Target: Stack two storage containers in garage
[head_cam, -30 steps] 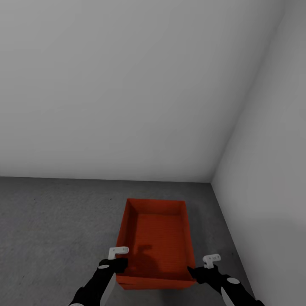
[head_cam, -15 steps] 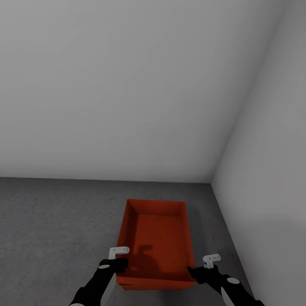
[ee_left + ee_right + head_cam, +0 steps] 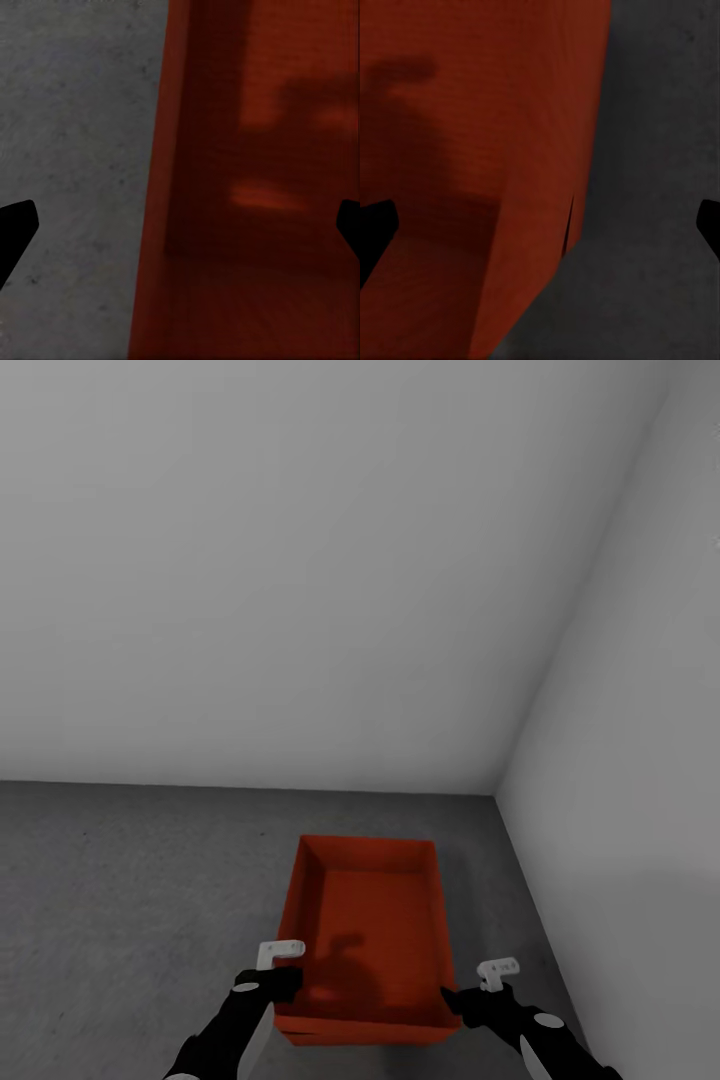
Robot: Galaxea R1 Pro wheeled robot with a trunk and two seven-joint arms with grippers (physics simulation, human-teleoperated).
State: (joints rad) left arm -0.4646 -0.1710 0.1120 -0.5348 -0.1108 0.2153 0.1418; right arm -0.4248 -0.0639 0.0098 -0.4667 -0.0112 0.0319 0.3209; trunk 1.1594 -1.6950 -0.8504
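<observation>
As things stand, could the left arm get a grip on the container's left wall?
Probably yes: the left gripper is open, its fingertips straddling the container's left wall with nothing between.

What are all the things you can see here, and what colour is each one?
Orange-red rectangular lidless container: one clearly visible, orange-red, on the floor near the room's corner, between the two grippers. A thin line low on its near face may be a second box beneath, but I cannot tell.
Dark grey speckled concrete floor: one, dark grey, under the container.
Plain pale grey walls: two, pale grey, meeting in a corner beyond and to the right of the container.
Left gripper: one, black fingers, open, astride the container's left wall.
Right gripper: one, black fingers, open, astride the container's right wall.
</observation>
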